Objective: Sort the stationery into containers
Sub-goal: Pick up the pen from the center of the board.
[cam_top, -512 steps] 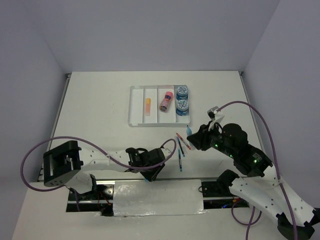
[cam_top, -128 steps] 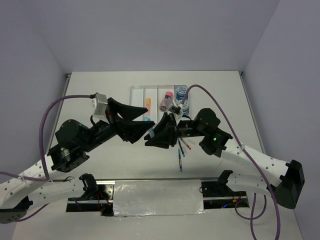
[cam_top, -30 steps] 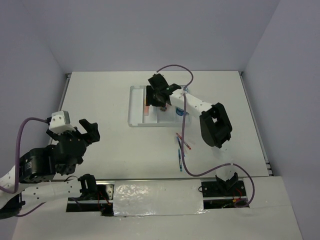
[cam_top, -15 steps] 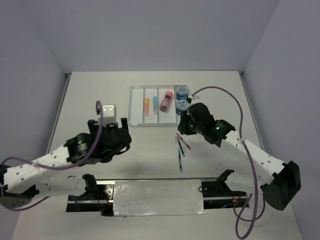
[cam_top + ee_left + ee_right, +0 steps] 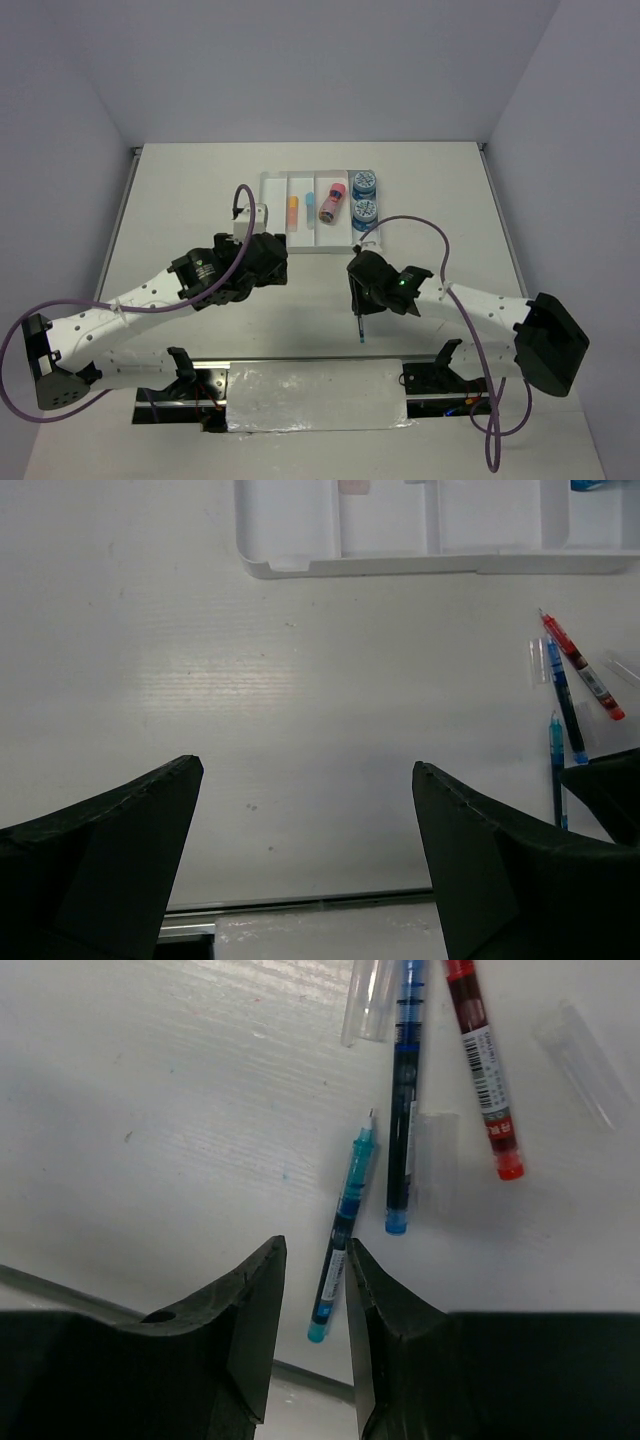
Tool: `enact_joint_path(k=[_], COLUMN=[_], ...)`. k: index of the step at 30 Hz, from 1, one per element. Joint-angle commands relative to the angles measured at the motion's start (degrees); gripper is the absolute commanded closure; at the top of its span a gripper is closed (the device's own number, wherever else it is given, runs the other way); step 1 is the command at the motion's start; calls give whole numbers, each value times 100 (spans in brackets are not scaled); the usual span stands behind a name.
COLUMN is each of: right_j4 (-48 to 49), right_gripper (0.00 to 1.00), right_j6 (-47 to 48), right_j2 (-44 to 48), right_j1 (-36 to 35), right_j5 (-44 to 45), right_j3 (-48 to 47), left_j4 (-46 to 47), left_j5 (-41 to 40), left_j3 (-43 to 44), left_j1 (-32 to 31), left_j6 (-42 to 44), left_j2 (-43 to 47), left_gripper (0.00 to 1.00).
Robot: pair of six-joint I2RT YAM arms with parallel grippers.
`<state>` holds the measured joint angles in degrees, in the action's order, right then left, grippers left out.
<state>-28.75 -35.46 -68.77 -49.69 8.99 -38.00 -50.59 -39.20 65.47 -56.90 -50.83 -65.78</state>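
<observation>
The clear tray (image 5: 268, 214) holds an orange eraser (image 5: 293, 209), a light-blue eraser (image 5: 310, 199), a pink cylinder (image 5: 331, 202) and two blue rolls (image 5: 364, 183). Near the front edge lie three pens: teal (image 5: 345, 1235), dark blue (image 5: 402, 1110) and red (image 5: 482, 1070). My right gripper (image 5: 315, 1243) hangs low over the teal pen, jaws partly open, astride its lower end with a gap on the left side. Left of the pens, my left gripper (image 5: 306, 765) stands wide open and holds nothing. The tray's near rim (image 5: 290, 565) shows ahead of it.
Clear pen caps (image 5: 365, 1000) (image 5: 585, 1060) lie beside the pens. The table's front edge with its metal rail (image 5: 310, 365) runs just in front of the teal pen. In the left wrist view the right gripper's black body (image 5: 605, 790) sits at the right edge.
The right arm has swung back from beside the tray down onto the pens, jaws still partly open. The left arm has reached right and farther across the table, now wide open.
</observation>
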Motion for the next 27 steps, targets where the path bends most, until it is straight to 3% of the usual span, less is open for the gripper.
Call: enact_joint_path(k=[1, 22, 27], right_j4=[422, 625, 800], right_gripper=[62, 65, 77], right_j6=[-163, -453, -462], right_j2=[-303, -681, -1050], right_j1=[-128, -287, -392], right_j5=[50, 120, 32], right_j3=[20, 425, 355], left_j4=[199, 313, 313], left_j5=[246, 466, 431], left_j3=[-26, -439, -421], left_j1=[48, 48, 48], left_j6=[126, 82, 56], left_j2=[65, 250, 215], left_gripper=[1, 1, 1])
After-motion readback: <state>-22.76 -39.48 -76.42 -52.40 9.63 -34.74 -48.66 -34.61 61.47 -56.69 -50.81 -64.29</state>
